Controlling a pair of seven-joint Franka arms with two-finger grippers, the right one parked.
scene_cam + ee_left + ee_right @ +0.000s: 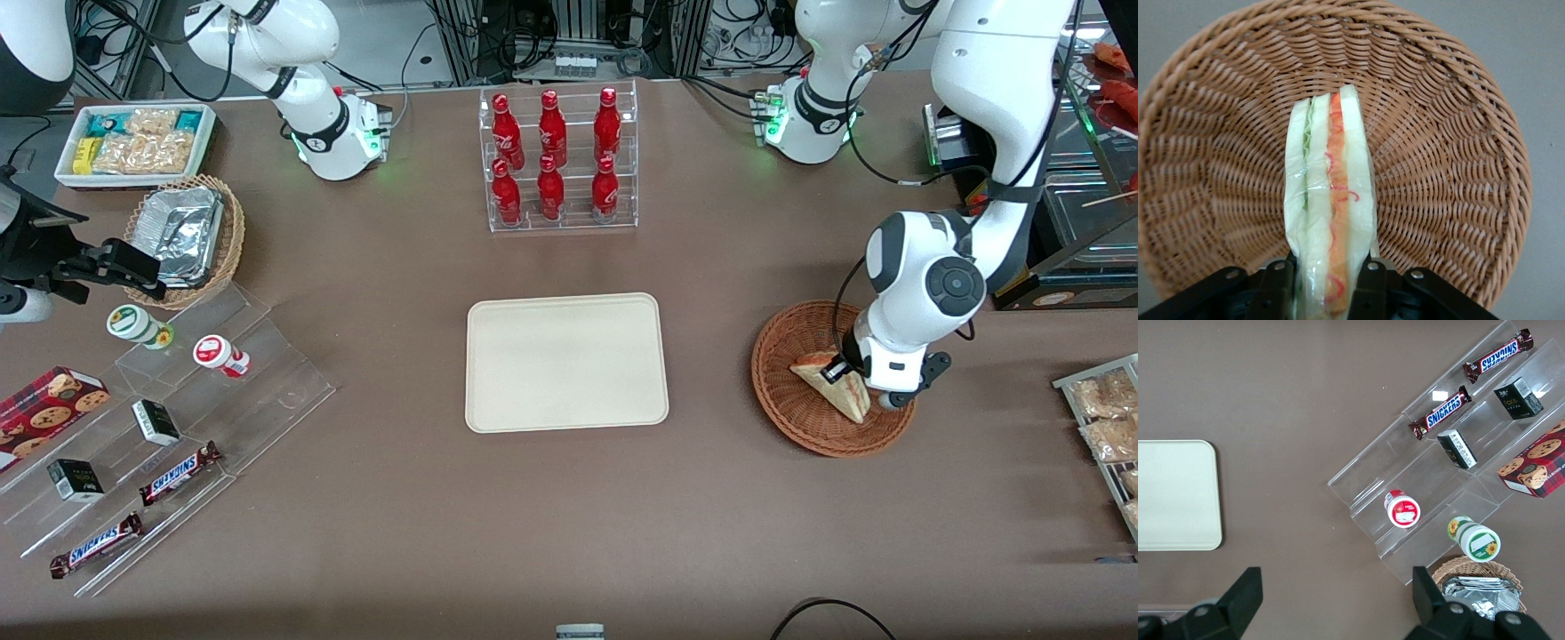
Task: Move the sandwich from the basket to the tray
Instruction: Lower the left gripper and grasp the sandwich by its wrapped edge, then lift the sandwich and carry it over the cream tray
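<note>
Brown tabletop [711, 498] carries basket [782, 400], where hand [1331, 283] grips sandwich [1328, 200].

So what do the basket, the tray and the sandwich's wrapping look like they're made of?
The basket looks like woven wicker or rattan, reddish-brown, with visible strands radiating from its centre. The tray appears to be matte cream plastic or a similar moulded material, smooth with a low rim. The sandwich, clamped by the gripper, seems wrapped in clear glossy film, judging by its sheen and creases.
</note>
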